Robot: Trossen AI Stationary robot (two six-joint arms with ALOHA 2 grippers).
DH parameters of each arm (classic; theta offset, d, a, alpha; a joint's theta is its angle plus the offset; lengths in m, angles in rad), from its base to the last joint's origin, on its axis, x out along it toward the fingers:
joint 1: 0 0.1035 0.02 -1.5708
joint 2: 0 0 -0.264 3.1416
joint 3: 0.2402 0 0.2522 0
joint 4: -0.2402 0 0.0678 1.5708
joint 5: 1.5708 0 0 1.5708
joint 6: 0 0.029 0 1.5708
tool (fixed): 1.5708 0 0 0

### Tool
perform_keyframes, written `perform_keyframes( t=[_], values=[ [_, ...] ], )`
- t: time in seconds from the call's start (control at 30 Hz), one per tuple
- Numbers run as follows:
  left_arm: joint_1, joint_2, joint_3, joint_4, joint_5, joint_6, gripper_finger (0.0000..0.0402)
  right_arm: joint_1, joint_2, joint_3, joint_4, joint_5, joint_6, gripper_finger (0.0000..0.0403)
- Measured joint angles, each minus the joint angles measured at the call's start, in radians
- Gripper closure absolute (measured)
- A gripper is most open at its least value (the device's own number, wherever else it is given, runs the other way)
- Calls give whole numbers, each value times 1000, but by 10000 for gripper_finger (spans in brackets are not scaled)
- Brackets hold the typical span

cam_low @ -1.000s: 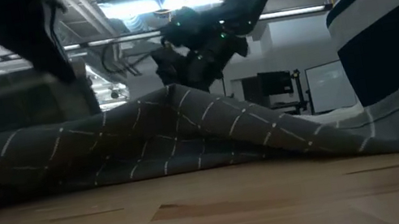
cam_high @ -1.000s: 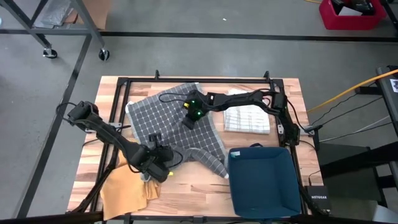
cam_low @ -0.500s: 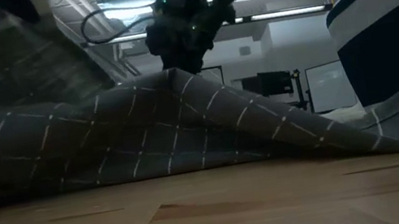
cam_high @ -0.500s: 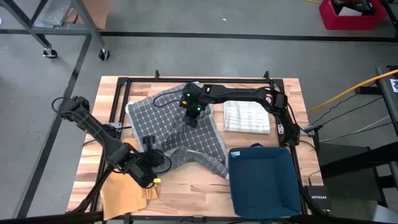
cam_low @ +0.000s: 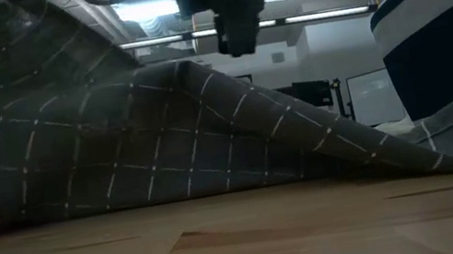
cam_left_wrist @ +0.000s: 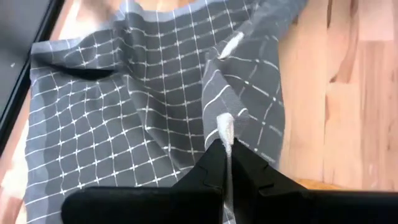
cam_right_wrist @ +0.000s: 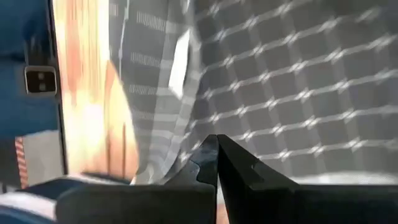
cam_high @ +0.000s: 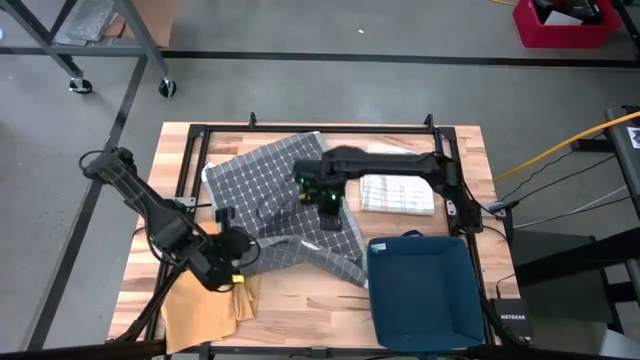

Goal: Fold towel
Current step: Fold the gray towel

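now | left tool (cam_left_wrist: 225, 144) pinching towel (cam_high: 262, 175) edge, raised | right tool (cam_high: 331, 203) shut on nothing above towel, raised

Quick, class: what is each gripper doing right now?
Left gripper: shut on an edge of the grey checked cloth towel.
Right gripper: shut on nothing, above the same towel.

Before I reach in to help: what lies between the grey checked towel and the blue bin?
Nothing: in the high view the grey checked towel's near corner reaches the blue bin's rim.
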Motion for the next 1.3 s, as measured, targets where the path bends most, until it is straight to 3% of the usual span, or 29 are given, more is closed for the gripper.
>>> perform_keyframes(
  t=[0.13, 0.37, 0.53, 0.77, 1.03, 1.3],
  values=[
    [0, -69, 0, 1, 0, 10, 401, 81, 0, -5, -36, 79, 70, 391],
    [-21, -198, 0, 1, -1, 10, 401, 187, 0, -8, -37, 310, 83, 391],
    [-41, -271, 0, 1, -3, 10, 401, 223, 0, -8, -7, 378, 171, 391],
    [-45, -311, 0, 1, -17, 27, 401, 238, 0, -8, 39, 349, 265, 376],
    [-45, -308, 0, 1, -17, 82, 401, 282, 0, -8, 51, 156, 566, 277],
    [-45, -308, 0, 1, -17, 127, 401, 402, 0, -8, 101, 179, 727, 221]
  ],
)
